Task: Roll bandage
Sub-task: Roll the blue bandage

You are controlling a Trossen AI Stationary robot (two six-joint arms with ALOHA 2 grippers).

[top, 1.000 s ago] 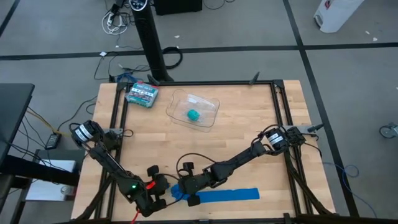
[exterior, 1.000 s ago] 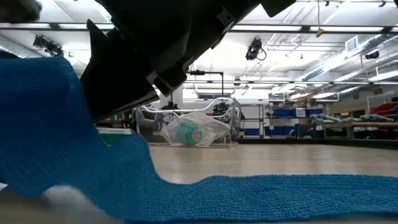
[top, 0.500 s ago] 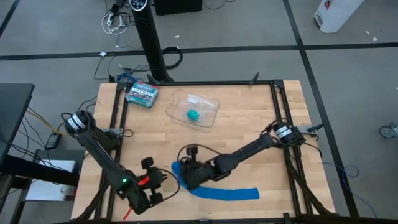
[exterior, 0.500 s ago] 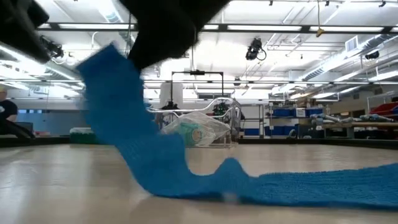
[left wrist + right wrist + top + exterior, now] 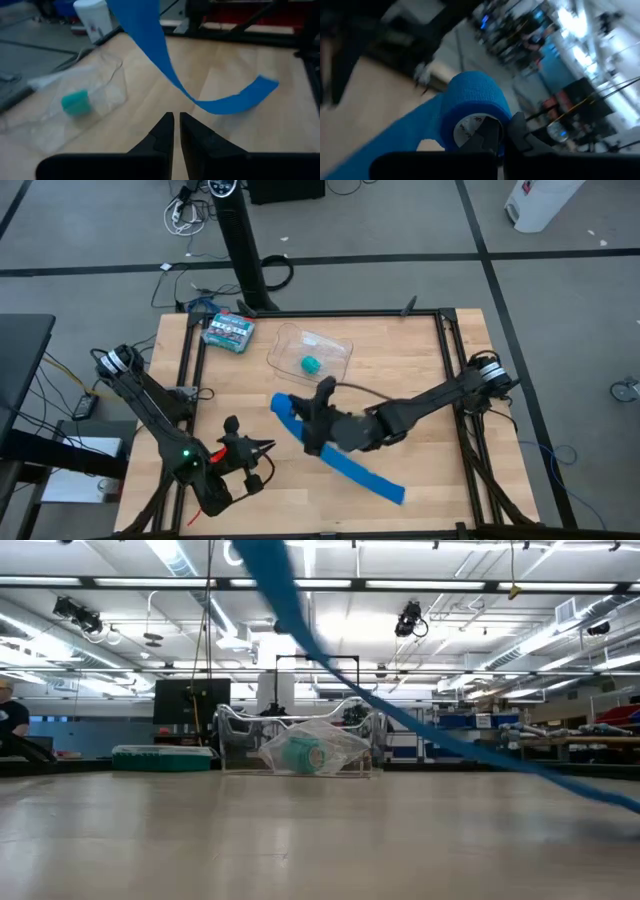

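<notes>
- A second ago our right gripper sat low at the near edge of the surface; now it is nearer the middle, raised, its fingers clamped on the rolled end of the bandage.
- The bandage, flat before, now hangs slanting, its tail down on the surface.
- Our left gripper has risen, fingers nearly closed, empty.
- We count one bandage, one clear tray, one teal roll, one printed box.

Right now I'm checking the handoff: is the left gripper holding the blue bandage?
No, the left gripper is shut on nothing, apart from the bandage, whose rolled end the right gripper holds.
</notes>
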